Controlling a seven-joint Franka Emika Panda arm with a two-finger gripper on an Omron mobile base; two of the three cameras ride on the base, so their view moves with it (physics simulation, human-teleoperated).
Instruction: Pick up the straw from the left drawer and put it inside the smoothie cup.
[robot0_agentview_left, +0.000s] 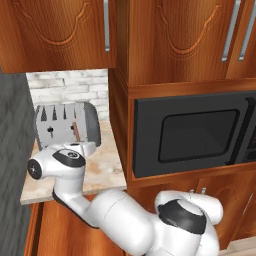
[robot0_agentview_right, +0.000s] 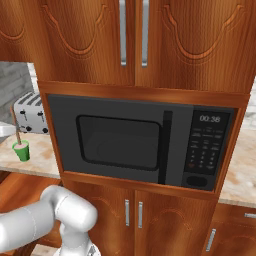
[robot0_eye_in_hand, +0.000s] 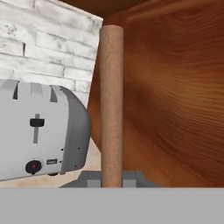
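my end effector (robot0_eye_in_hand: 111, 180) is clamped on the straw (robot0_eye_in_hand: 111, 105), which stands upright between my fingers. the toaster (robot0_eye_in_hand: 39, 131) sits just left of it on the desk (robot0_agentview_right: 40, 159). the straw's lower end is in the cup (robot0_agentview_right: 21, 150).

We see carved reddish-brown upper cabinets (robot0_agentview_right: 135, 40) with silver bar handles (robot0_agentview_right: 123, 32), a black built-in microwave (robot0_agentview_right: 142, 140) set in wood casing, lower cabinet doors (robot0_agentview_right: 150, 220) below. White brick backsplash (robot0_agentview_left: 70, 90), beige speckled countertop (robot0_agentview_left: 102, 170), silver toaster (robot0_agentview_left: 65, 125) on it, dark grey wall (robot0_agentview_left: 12, 150) at left.
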